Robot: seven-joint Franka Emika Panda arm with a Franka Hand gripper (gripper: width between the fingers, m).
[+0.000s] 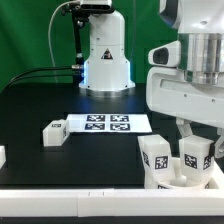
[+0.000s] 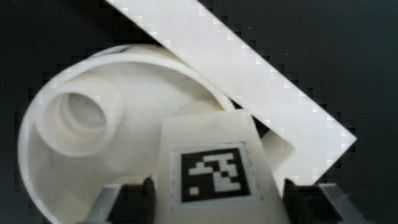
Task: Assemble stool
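Observation:
The round white seat lies at the front of the exterior view's right, against the long white border rail. Two white tagged legs stand in it: one free, the other under my gripper. In the wrist view the gripper has its dark pads pressed on both sides of that tagged leg, which stands upright on the seat. A third leg lies loose on the black table at the left.
The marker board lies at mid-table in front of the robot base. Another white part shows at the left edge. The border rail crosses the wrist view diagonally, right beside the seat.

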